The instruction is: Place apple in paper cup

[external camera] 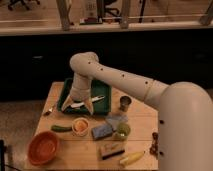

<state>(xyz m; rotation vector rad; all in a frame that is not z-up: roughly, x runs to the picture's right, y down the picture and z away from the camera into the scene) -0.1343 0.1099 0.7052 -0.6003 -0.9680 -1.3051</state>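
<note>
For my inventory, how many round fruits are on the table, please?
1: the apple in the cup. Gripper hovers open behind the cup. The arm may hide others.

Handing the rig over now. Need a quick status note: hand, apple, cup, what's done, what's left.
The hand is open and empty, hanging over the front edge of the green tray, just behind the cup.
The small orange-red apple appears to sit inside the small white paper cup, on the wooden table in front of the tray.
Done: the placement, by the look of it.
Left: confirm the apple is seated, then retract the arm.
</note>
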